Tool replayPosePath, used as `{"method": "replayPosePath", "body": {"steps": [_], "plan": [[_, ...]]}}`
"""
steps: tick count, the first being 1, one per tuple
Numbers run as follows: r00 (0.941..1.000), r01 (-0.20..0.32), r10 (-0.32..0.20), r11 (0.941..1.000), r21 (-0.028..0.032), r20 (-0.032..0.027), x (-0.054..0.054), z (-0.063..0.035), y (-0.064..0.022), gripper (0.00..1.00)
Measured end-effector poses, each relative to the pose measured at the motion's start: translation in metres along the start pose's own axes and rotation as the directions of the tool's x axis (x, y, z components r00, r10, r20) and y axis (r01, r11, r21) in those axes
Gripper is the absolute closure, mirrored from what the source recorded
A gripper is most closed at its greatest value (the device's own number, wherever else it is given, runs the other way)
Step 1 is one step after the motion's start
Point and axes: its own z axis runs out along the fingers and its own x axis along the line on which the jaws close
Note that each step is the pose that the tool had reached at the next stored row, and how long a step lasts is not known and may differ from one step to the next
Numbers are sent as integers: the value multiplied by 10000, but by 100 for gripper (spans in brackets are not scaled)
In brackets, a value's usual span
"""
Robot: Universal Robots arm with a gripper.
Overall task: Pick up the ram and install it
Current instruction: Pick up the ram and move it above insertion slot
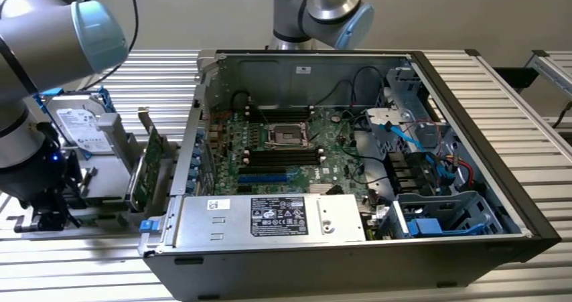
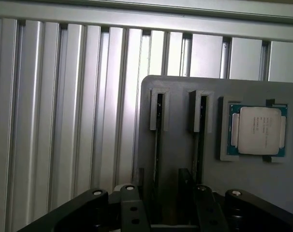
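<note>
The ram stands on edge in a slot of the grey holder on the ribbed table. One end runs between the fingers, which are partly open and grasp nothing. The print on the processor beside it cannot be read.

A plain, pale wall runs across the top of the exterior view behind a ribbed aluminium table under soft, even light; a second slatted bench edges in at upper right.

Arm folded low — hand downward, partly open.
</note>
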Motion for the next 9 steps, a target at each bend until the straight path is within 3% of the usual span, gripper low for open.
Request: {"method": "replayPosePath", "body": {"steps": [3, 9], "plan": [[10000, 2, -2, 10000, -4, 37, 8, 14, -12, 58], [10000, -3, 3, 10000, -12, 36, 11, 48, -14, 58]]}}
